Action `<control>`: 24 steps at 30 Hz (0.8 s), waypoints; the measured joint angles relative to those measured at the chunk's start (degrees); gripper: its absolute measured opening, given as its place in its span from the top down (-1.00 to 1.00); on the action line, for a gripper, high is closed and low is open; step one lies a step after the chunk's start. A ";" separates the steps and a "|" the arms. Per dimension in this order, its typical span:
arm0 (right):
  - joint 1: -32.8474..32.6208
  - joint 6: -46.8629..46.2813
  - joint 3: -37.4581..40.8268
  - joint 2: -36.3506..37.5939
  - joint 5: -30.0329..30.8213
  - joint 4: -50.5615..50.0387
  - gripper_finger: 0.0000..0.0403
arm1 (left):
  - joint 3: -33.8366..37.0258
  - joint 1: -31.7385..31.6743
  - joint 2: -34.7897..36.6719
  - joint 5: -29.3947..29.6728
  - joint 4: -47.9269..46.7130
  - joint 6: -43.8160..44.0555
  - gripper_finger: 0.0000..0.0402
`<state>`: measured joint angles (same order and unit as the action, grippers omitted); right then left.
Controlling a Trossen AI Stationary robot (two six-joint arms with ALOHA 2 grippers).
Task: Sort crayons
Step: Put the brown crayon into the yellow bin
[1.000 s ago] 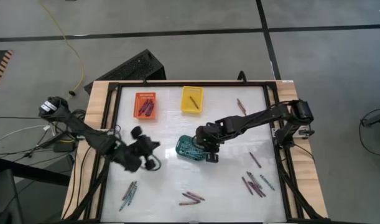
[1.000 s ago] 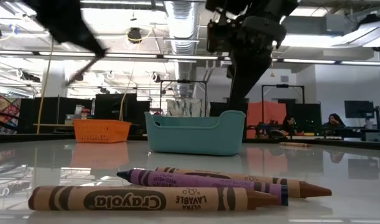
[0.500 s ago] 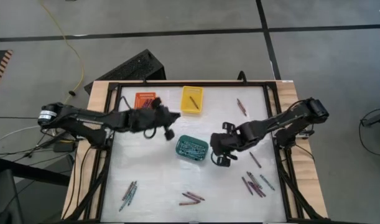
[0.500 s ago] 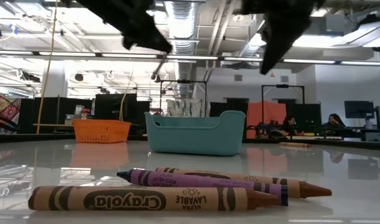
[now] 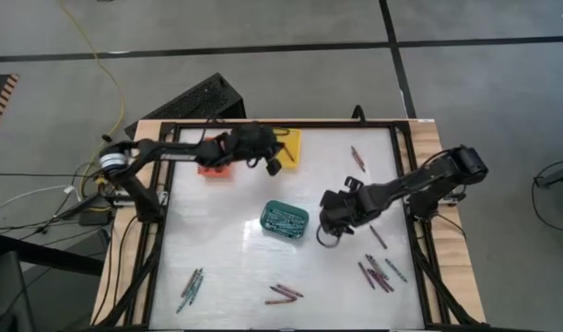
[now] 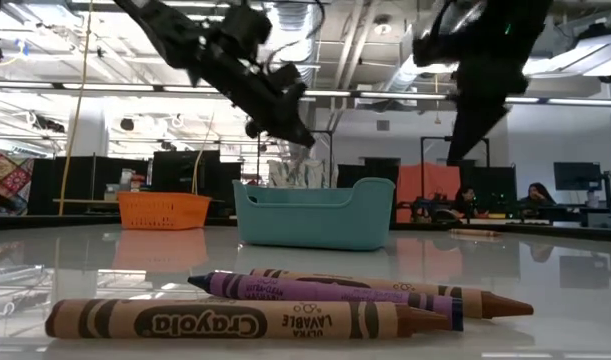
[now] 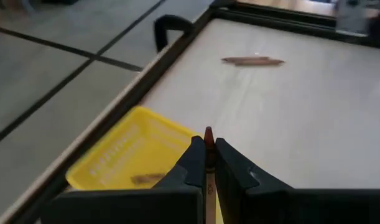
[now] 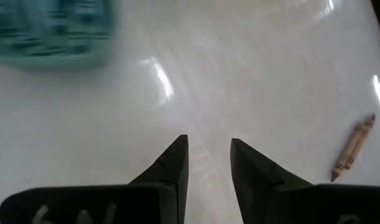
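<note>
My left gripper [image 5: 274, 166] hangs over the near left edge of the yellow basket [image 5: 286, 148], shut on a brown-red crayon [image 7: 208, 134]. One crayon [image 7: 146, 178] lies inside that basket. The orange basket [image 5: 215, 157], partly under my left arm, holds purple crayons. The teal basket [image 5: 284, 219] stands mid-table with several crayons in it. My right gripper [image 5: 325, 236] hovers just right of the teal basket, open, with bare table between its fingers [image 8: 208, 155]. Loose crayons lie at the near right [image 5: 378, 274], near middle [image 5: 284, 292] and near left [image 5: 191, 288]. My left gripper pinches the crayon between its two fingers, and only the crayon's pointed tip [image 7: 208, 132] sticks out past the fingertips. The crayon lies along the fingers. They slant down toward the table's right, and the crayon is lifted clear above the yellow basket.
Two crayons [image 5: 357, 159] lie at the far right, and one [image 5: 378, 237] lies near my right gripper. A black frame [image 5: 403, 175] runs round the white table top. Three crayons [image 6: 285, 300] lie close to the low camera. Open table spreads between the baskets and the near crayons.
My left gripper has swung from the table's left side toward the far edge and the right, past the orange basket to the yellow one, staying shut. My right gripper has drawn off the teal basket toward the right and tipped further down, its fingers staying apart.
</note>
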<state>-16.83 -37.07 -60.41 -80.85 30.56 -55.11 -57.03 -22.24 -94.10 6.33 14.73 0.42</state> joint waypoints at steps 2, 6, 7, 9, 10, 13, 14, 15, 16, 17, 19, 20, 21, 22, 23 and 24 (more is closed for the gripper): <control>3.15 -0.03 2.40 0.01 -0.21 1.82 0.44 | -2.45 -2.11 -3.19 -0.67 -0.02 -0.78 1.00; 8.58 0.01 5.32 0.03 -0.37 1.69 0.44 | -7.35 -6.99 -8.77 -6.65 -0.18 0.03 1.00; 9.67 0.42 5.84 0.46 -0.34 1.55 0.44 | -8.48 -7.97 -10.01 -7.73 -0.15 0.69 1.00; 12.11 1.25 6.92 1.65 -0.37 1.60 0.44 | -10.37 -9.71 -12.27 -9.10 0.01 2.42 1.00; 13.39 1.33 7.56 2.45 -0.39 1.67 0.44 | -11.17 -10.36 -13.38 -9.86 -0.20 2.98 1.00; 18.06 2.03 9.81 5.06 -0.53 1.46 0.44 | -13.13 -11.79 -15.87 -13.08 -0.82 4.68 1.00; 19.80 2.54 10.64 6.06 -1.01 1.81 0.44 | -13.58 -12.21 -16.41 -13.58 -1.01 4.87 1.00; 21.78 3.30 11.57 7.22 -2.03 2.36 0.44 | -14.00 -12.46 -16.86 -13.59 -0.98 5.16 1.00; 23.85 4.20 12.52 8.39 -3.24 3.14 0.44 | -14.21 -12.67 -17.18 -13.58 -0.91 5.26 1.00; 25.77 5.20 13.58 9.43 -4.59 4.04 0.44 | -14.36 -12.91 -17.44 -13.60 -1.09 5.31 1.00; 29.89 7.76 15.57 11.99 -7.29 5.77 0.44 | -14.54 -13.22 -17.64 -13.57 -1.22 5.46 0.98; 32.09 8.98 16.62 13.09 -8.66 7.18 0.44 | -14.56 -13.29 -17.64 -13.52 -1.06 5.62 0.95; 34.24 9.90 17.40 13.93 -9.99 8.12 0.44 | -14.60 -13.41 -17.64 -13.38 -0.64 5.84 0.91; 36.37 10.98 17.96 14.70 -11.08 8.66 0.44 | -14.67 -13.53 -17.64 -13.41 -0.42 5.88 0.87; 38.40 11.99 18.50 15.41 -11.89 8.97 0.44 | -14.67 -13.56 -17.64 -13.54 -0.47 5.93 0.82; 40.39 13.04 19.03 15.78 -12.29 9.26 0.44 | -14.67 -13.70 -17.64 -13.58 -0.65 6.16 0.76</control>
<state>23.56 -24.03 -41.37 -65.06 18.27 -45.86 -71.70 -35.95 -111.74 -7.26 14.08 6.58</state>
